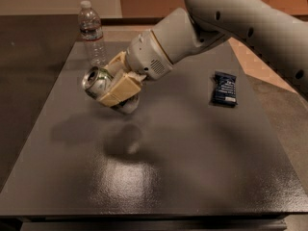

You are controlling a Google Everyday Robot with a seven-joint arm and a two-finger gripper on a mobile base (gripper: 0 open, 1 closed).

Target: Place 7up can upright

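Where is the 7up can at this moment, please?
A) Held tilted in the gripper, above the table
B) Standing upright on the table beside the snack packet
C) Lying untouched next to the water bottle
A: the gripper is shut on the 7up can, which tilts with its silver top facing left, its shadow lying apart from it on the table.
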